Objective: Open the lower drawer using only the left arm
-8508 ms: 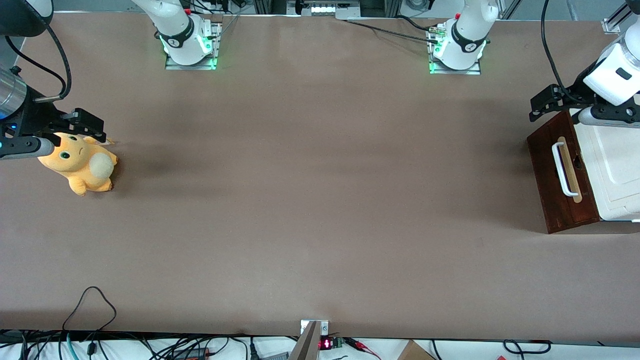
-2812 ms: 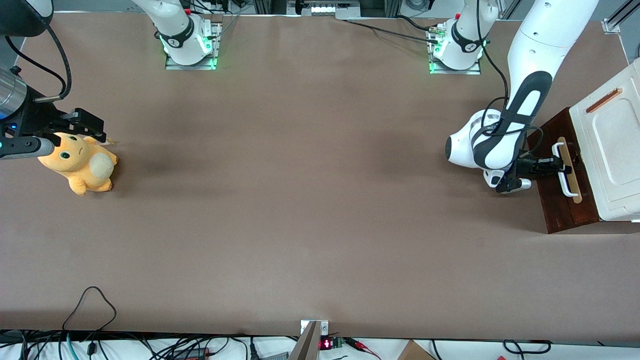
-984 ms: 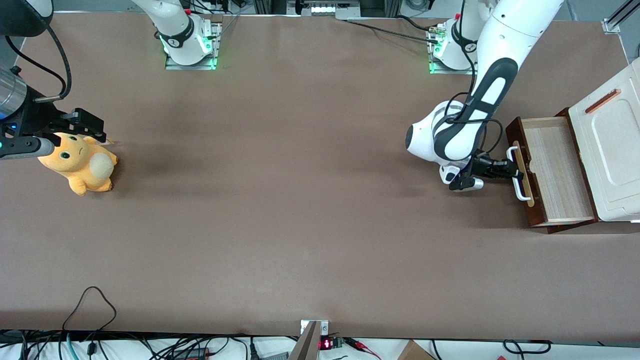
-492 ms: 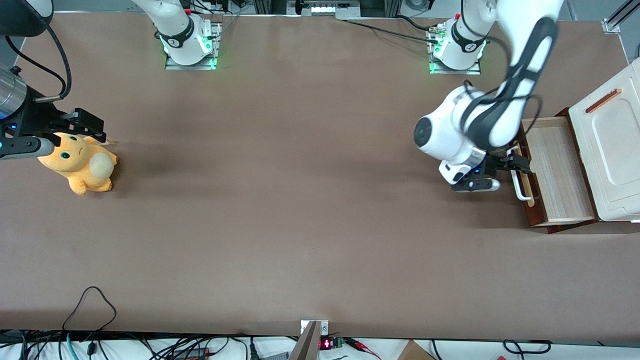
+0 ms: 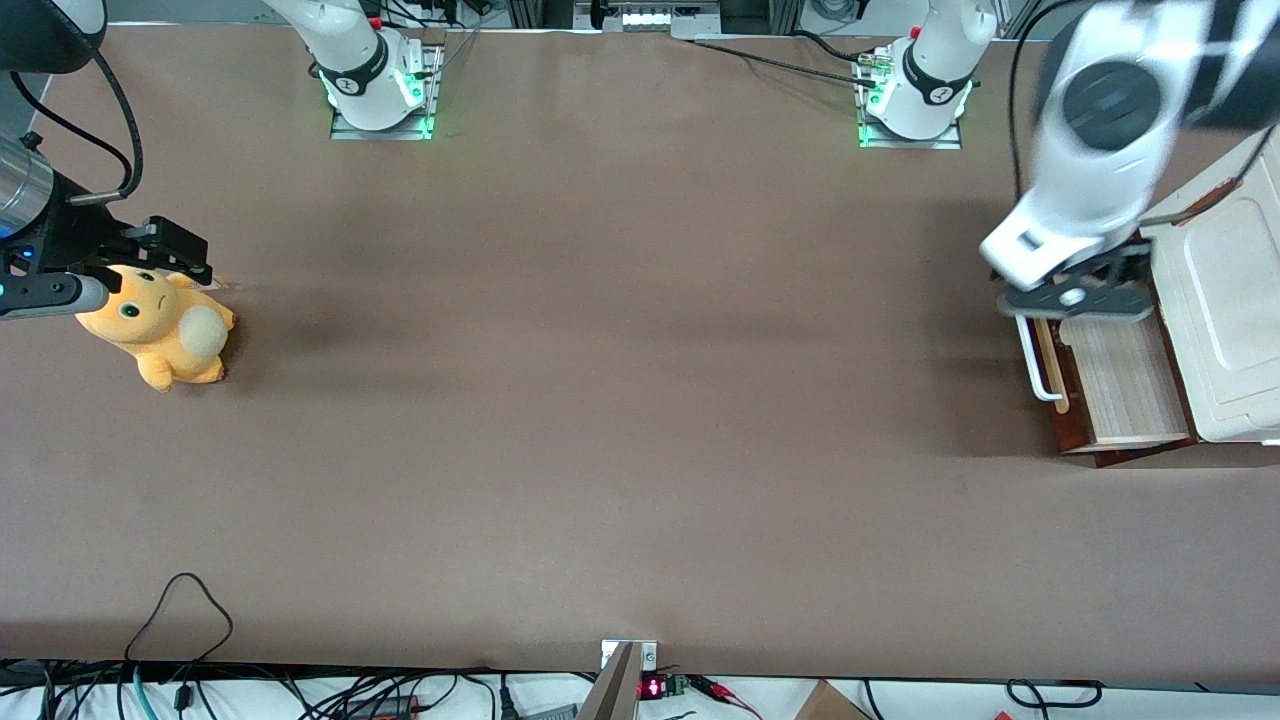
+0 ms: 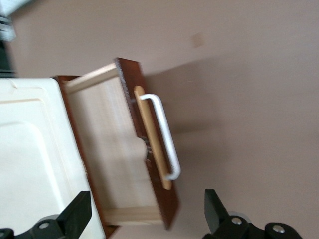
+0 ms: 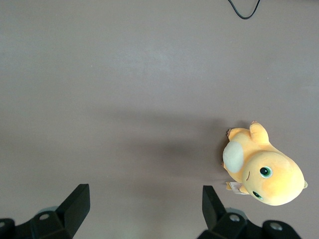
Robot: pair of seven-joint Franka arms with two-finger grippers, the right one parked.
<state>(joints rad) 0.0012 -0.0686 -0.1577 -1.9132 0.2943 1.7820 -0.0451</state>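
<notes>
The lower drawer (image 5: 1118,378) stands pulled out at the working arm's end of the table (image 5: 600,400), its pale wood inside exposed and its white handle (image 5: 1035,362) facing the table's middle. The left arm (image 5: 1095,150) hangs above it, and its hand (image 6: 147,219) is released, fingers (image 6: 77,214) spread wide apart, clear of the handle and grasping nothing. The cream-white panel (image 5: 1225,300) sits above the drawer's rear part. A plush toy (image 5: 160,325) lies near the parked arm's end of the table.
</notes>
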